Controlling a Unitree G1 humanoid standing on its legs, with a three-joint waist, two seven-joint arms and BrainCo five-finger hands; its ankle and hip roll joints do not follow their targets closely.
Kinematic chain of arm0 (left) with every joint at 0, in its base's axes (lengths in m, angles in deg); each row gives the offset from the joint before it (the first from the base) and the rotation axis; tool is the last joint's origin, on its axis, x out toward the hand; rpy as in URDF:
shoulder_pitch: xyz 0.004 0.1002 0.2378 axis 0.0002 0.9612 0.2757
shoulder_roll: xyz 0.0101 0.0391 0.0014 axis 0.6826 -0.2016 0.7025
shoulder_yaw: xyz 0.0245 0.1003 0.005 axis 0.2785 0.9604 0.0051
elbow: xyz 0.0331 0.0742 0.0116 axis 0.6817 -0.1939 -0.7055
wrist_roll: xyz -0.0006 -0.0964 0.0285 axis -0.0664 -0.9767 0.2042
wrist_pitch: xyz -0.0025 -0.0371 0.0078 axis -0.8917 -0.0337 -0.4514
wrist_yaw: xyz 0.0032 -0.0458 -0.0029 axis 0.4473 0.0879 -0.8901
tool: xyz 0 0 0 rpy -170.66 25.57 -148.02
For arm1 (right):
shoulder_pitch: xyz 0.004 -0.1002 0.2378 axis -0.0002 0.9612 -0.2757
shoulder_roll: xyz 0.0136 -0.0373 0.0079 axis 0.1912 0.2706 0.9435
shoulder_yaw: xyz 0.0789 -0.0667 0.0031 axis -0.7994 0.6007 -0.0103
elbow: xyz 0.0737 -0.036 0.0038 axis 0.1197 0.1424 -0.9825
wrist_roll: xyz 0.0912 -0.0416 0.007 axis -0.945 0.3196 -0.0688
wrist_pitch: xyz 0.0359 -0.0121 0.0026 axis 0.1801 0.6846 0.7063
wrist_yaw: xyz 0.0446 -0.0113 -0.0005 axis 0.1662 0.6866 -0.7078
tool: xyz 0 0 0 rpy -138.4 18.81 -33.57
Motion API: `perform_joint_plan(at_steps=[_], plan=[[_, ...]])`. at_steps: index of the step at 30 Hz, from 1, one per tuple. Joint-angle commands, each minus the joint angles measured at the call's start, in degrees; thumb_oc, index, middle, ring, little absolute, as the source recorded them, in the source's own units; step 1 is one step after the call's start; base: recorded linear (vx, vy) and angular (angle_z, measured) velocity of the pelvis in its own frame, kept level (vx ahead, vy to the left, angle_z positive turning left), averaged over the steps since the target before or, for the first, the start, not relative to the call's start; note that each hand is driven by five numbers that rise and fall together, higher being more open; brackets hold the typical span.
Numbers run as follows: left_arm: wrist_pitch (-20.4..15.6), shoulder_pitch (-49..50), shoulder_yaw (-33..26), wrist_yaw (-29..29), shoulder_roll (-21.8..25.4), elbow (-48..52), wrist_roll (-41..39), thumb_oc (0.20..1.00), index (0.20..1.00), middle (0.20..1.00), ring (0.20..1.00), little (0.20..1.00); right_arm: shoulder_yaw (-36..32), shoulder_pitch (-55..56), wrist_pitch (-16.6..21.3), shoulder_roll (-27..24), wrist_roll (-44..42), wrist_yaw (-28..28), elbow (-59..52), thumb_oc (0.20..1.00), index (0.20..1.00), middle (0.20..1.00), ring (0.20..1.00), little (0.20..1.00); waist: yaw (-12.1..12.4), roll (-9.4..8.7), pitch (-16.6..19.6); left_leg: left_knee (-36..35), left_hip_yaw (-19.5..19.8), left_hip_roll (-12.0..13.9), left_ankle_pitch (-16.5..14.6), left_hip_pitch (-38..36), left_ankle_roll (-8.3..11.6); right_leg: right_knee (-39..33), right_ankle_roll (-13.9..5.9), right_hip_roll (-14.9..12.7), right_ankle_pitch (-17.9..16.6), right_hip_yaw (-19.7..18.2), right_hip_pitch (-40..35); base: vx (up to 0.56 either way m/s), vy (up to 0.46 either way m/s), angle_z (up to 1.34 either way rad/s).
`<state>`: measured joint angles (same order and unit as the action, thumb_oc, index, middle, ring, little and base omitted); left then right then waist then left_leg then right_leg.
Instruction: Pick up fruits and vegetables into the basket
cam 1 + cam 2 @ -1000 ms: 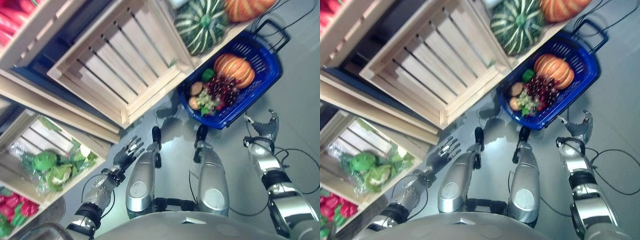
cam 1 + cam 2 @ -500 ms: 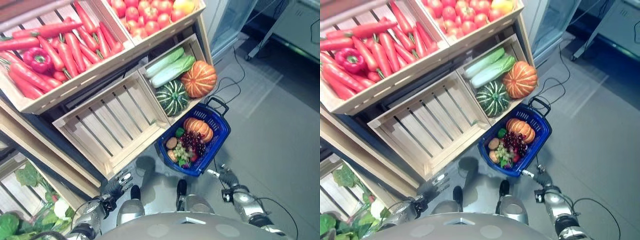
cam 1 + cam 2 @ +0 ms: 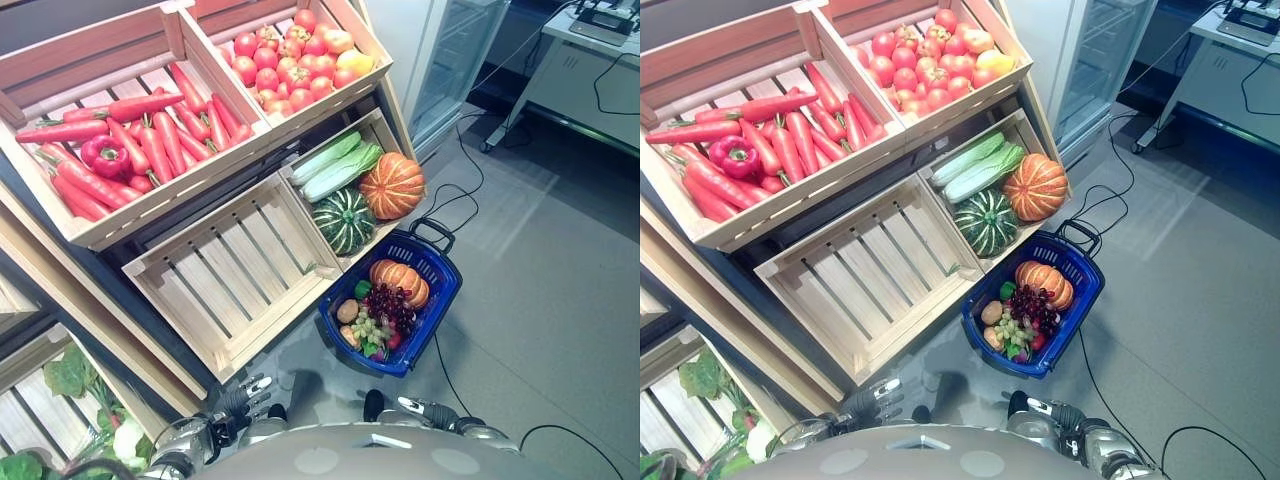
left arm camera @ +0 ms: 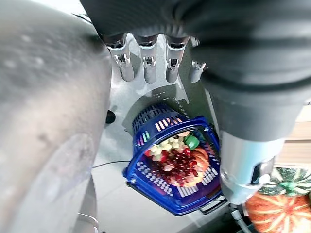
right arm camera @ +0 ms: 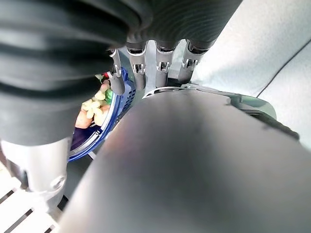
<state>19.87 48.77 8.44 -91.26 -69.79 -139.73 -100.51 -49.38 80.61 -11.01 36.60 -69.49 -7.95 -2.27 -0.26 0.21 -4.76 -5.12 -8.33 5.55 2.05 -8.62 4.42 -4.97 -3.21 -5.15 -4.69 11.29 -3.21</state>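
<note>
Blue basket (image 3: 440,300) on the floor, loaded with produce.
It holds a small orange pumpkin (image 3: 398,276), dark grapes (image 3: 392,305) and green grapes (image 3: 368,328), beyond the straight, empty fingers of left hand (image 3: 243,397) and right hand (image 3: 425,409).

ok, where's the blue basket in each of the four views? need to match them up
Left eye view: blue basket on the floor, right of centre, below the striped green pumpkin.
Right eye view: same spot, under that pumpkin.
Left wrist view: past the left hand, full of produce.
Right wrist view: a rim sliver beside the right hand.
Shared landmark: the green grapes.
</note>
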Motion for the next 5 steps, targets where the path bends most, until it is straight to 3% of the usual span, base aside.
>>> perform_joint_plan(at_steps=[1, 5], plan=[[2.1, -3.2, 1.8, -0.9, -1.8, -4.6, 3.5, 1.0, 1.0, 1.0, 1.0, 1.0, 1.5, -3.1, -2.1, 2.6, -0.8, 6.0, 3.7, 1.0, 1.0, 1.0, 1.0, 1.0, -0.4, -0.79, -1.3, 3.7, 0.3, -1.9, -5.4, 2.0, -2.57, 4.7, -4.91, -4.9, 4.8, 0.8, -2.0, 0.0, 0.0, 0.0], [0.6, -3.9, 2.4, -1.3, -1.7, -4.6, 4.8, 1.0, 1.0, 1.0, 1.0, 1.0, 1.6, -3.3, -2.1, 2.3, -0.1, 6.8, 3.9, 1.0, 1.0, 1.0, 1.0, 1.0, -0.6, -0.69, -0.8, 3.7, 0.2, -2.0, -5.7, 1.2, -2.71, 4.5, -4.89, -4.9, 5.0, 0.6, -2.8, 0.0, 0.0, 0.0]])
